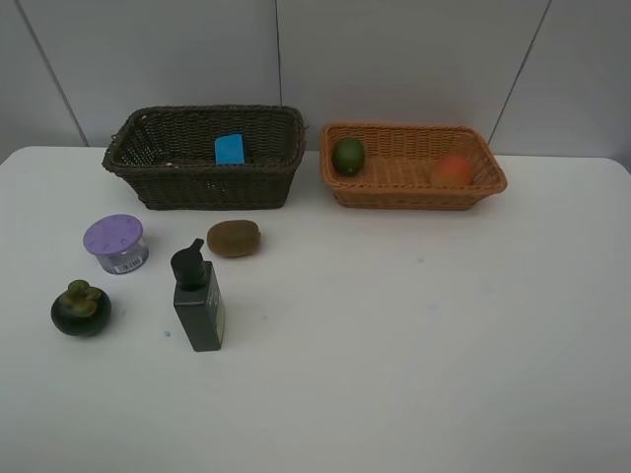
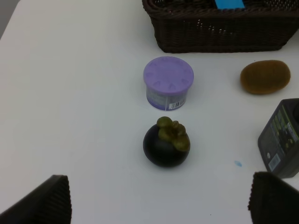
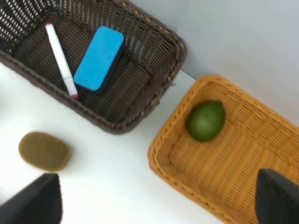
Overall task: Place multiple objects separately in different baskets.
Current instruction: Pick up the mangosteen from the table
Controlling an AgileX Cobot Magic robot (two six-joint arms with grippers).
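Both pincers were spread wide when I checked the feeds, and neither had hold of anything. The left gripper (image 2: 161, 203) hung over the white table (image 1: 414, 335) with the dark mangosteen (image 2: 166, 142) sitting out ahead of its two fingertips, not touched. Just past that was the purple-lidded jar (image 2: 168, 83), upright. Off to the side were the brown kiwi (image 2: 265, 77) and the dark green pump bottle (image 2: 280, 140), which stood upright too. All four sat loose on the table in front of the dark brown basket (image 1: 202, 187). Inside that basket, the blue eraser block (image 3: 99, 58) and the white pen (image 3: 60, 59) lay next to each other on the bottom. The right gripper (image 3: 159, 198) was up over the spot where the two baskets sat side by side, nothing in it. The orange-tan basket (image 1: 414, 192) had the green fruit (image 1: 348, 156) at the end nearest the brown one and the orange-red fruit (image 1: 453, 169) toward the other end, well apart.
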